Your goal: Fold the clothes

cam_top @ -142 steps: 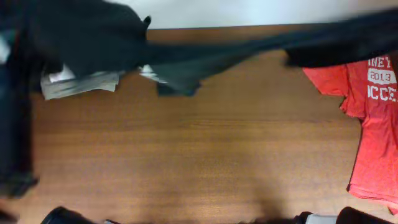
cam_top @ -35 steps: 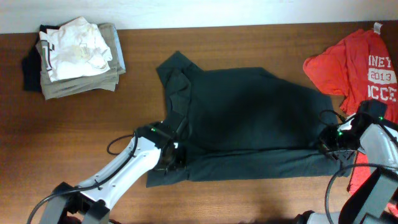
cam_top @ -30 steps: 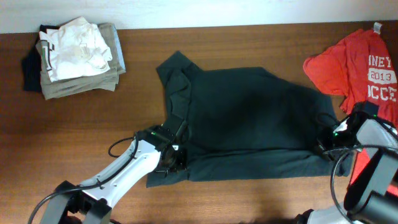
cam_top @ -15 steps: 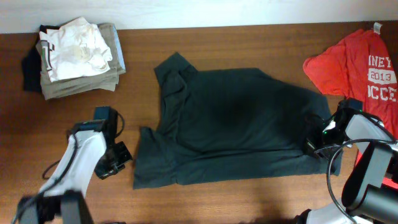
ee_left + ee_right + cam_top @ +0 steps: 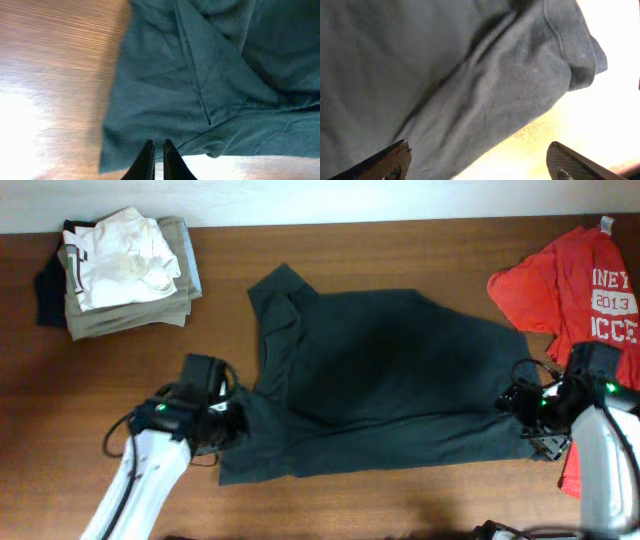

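shirt (image 5: 390, 370) lies spread, barely folded; i judge most folding is left. left gripper (image 5: 157, 159) pressed together, right gripper (image 5: 480, 157) spread wide.

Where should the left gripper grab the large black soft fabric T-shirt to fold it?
Pinch the black T-shirt at its lower-left sleeve, coming from the wooden table on the left. The fabric there ends in a flat edge, while the sleeve above is bunched. The left gripper hovers nearby.

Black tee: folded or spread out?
Mostly spread: black T-shirt lies flat, only a strip along its near edge looks doubled over.
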Robot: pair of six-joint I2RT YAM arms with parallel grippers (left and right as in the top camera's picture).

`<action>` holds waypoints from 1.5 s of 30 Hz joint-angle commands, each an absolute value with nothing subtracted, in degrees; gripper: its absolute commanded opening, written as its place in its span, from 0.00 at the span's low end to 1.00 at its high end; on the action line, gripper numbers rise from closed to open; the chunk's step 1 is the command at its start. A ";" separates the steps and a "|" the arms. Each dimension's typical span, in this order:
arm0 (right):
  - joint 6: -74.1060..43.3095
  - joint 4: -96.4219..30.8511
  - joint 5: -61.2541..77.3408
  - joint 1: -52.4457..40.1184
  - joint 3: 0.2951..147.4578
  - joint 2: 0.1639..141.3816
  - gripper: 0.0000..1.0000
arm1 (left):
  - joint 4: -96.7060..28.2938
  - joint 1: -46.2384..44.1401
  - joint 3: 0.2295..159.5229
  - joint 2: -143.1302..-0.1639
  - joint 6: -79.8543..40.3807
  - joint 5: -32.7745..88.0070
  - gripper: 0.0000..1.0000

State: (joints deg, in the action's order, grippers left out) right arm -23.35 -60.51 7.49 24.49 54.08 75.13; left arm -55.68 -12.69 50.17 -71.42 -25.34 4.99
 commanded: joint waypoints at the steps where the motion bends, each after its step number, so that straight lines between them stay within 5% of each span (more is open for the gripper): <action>1: -22.81 -58.87 6.55 24.01 53.82 83.70 0.87 | -52.62 -14.90 49.36 -81.03 -22.81 7.60 0.08; 4: -23.00 -53.63 6.87 24.01 53.82 96.01 0.20 | -48.80 -15.40 49.36 -94.17 -20.91 10.96 0.01; 5: -23.00 -52.60 6.85 24.01 53.82 98.17 0.17 | -48.16 -15.40 49.36 -95.88 -20.91 10.96 0.01; 9: -23.88 -50.00 6.79 24.01 53.78 102.08 0.31 | -45.45 -13.50 49.36 -102.35 -27.05 1.98 0.03; 18: -30.50 -48.60 6.79 11.11 54.08 101.47 0.25 | -54.57 13.82 50.98 -102.96 -30.61 2.13 0.01; 24: -35.16 -56.97 -1.96 17.58 54.33 83.74 0.23 | -56.73 15.27 51.90 -80.86 -30.37 2.11 0.04; 26: -33.50 -58.30 -1.72 18.02 54.33 71.57 0.31 | -57.76 15.27 51.90 -70.87 -30.33 2.11 0.21; 28: -30.00 -58.17 0.16 18.02 54.33 66.00 0.61 | -57.23 15.27 51.90 -64.71 -29.87 2.15 0.86; 29: -30.00 -58.22 0.93 18.02 54.33 64.66 0.61 | -57.28 15.27 51.90 -62.70 -29.50 2.55 0.98; 31: -30.00 -58.24 4.32 18.02 54.33 60.97 0.62 | -55.40 15.27 51.92 -60.55 -21.23 8.19 0.90; 34: -26.74 -58.48 13.17 18.02 54.33 53.65 0.62 | -52.62 10.61 52.36 -56.36 -15.55 10.63 0.89; 37: -25.10 -57.65 14.46 18.02 54.33 42.02 0.62 | -45.25 -2.13 52.36 -58.08 -15.79 10.50 0.56; 38: -24.18 -57.45 15.03 18.02 54.33 39.40 0.62 | -41.41 -5.21 52.36 -59.57 -16.08 9.96 0.22; 39: -23.92 -57.45 15.00 18.02 54.33 38.33 0.61 | -38.50 -6.68 52.36 -60.95 -17.28 8.54 0.19; 43: -23.79 -57.23 15.00 18.02 54.33 38.96 0.18 | -31.59 -11.03 52.36 -74.06 -14.55 8.38 0.09; 45: -22.70 -55.11 14.55 18.02 54.30 40.16 0.06 | -28.86 -13.21 52.36 -80.95 -10.63 8.32 0.05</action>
State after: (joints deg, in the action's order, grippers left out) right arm -23.99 -57.21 14.70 17.82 54.13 38.96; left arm -30.61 -11.38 51.99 -75.46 -15.09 8.56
